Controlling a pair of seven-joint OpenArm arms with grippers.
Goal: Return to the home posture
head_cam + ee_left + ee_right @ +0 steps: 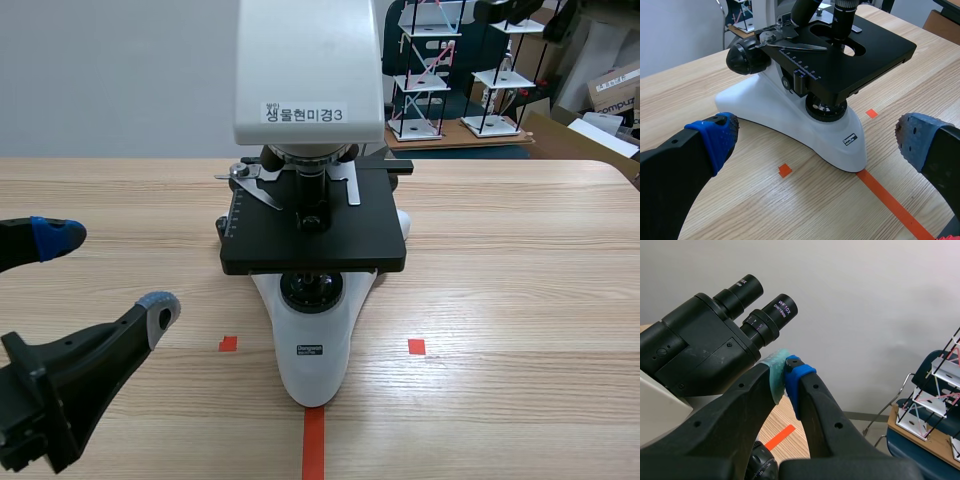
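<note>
Left wrist view: left hand [816,137] well above the table [755,205], spread wide, empty — microscope [790,117] ahead. Right hand [786,377] high beside the eyepieces [771,315] — closed on nothing.

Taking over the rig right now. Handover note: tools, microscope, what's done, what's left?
Left tool: open, empty, well above the light wooden table, front-left of the white microscope with a black stage.
Right tool: shut on nothing, raised, tips right by the black binocular eyepieces; contact unclear.
Done: nothing gripped; microscope stands upright.
Left: bring both arms home, probably easing the right tool away from the eyepieces first.
</note>
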